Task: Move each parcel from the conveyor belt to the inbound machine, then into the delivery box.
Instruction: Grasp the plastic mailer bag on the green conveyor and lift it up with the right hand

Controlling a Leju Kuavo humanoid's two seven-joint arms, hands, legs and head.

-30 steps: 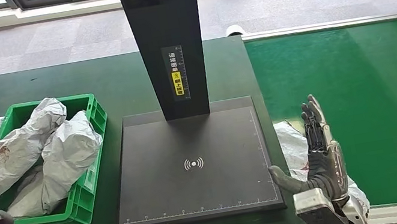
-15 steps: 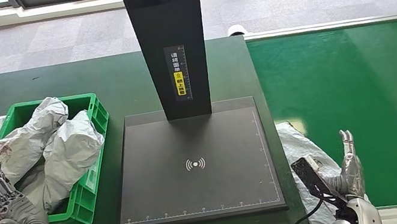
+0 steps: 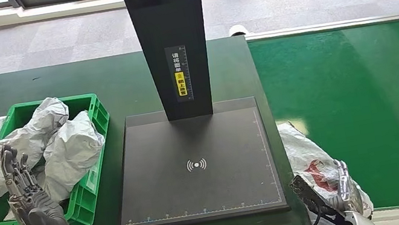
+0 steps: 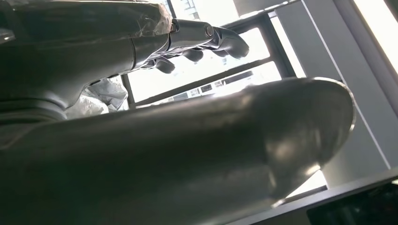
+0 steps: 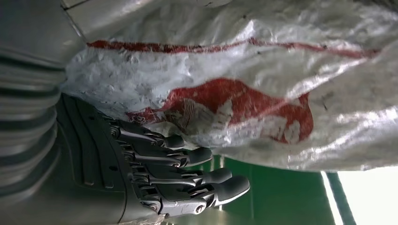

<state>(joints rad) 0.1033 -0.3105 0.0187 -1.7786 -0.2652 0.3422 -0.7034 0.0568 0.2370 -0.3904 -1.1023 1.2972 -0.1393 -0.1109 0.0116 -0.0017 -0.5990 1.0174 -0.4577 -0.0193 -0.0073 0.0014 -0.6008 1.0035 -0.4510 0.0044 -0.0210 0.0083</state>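
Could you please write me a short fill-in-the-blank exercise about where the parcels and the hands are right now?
1. The parcel by the right hand lies on the ____ conveyor belt.
2. The scanner plate of the inbound machine carries ____ parcels.
3. The grey bags sit in a green ____.
4. The left hand holds ____.

Missing words: green; no; crate; nothing

Fingers (image 5: 187, 157) against white-red parcel (image 5: 244, 108)

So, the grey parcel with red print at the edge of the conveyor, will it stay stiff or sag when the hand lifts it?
The parcel is probably floppy: its plastic skin is wrinkled and lies slumped on the belt. It looks light for its size, though the contents are hidden. The glossy film may slip against the right hand, whose fingers lie beside it.
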